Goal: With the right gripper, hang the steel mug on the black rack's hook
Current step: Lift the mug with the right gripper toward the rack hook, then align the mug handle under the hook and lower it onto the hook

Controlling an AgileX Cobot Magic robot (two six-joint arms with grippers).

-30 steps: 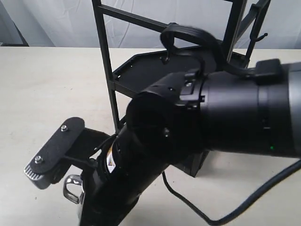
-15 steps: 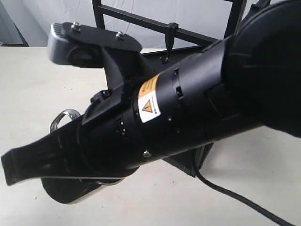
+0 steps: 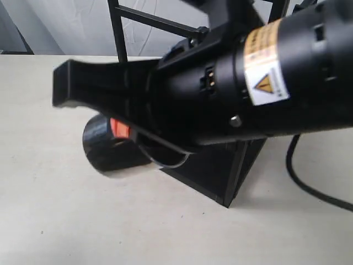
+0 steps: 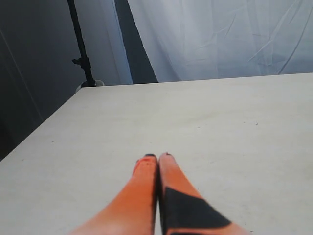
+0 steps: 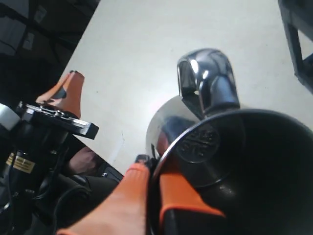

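My right gripper (image 5: 155, 164) is shut on the steel mug (image 5: 171, 117), one orange finger inside the rim and one outside. The mug's looped handle (image 5: 205, 78) points away from the fingers. In the exterior view the mug (image 3: 107, 146) hangs tilted on its side well above the table, left of the black rack (image 3: 117, 30), with an orange fingertip (image 3: 119, 128) on it. My right arm hides most of the rack; the left post, the base and the hook's collar (image 3: 202, 31) on the crossbar still show. My left gripper (image 4: 157, 156) is shut and empty, low over the table.
The rack's base (image 3: 220, 171) stands on the pale table (image 3: 55, 210). A black cable (image 3: 309, 185) trails at the right. The left arm (image 5: 54, 117) sits at the table's edge in the right wrist view. White curtain behind.
My right arm has swung up and rolled over, carrying the mug from the table's front edge up toward the rack's left post. The warning label now faces the camera at upper right.
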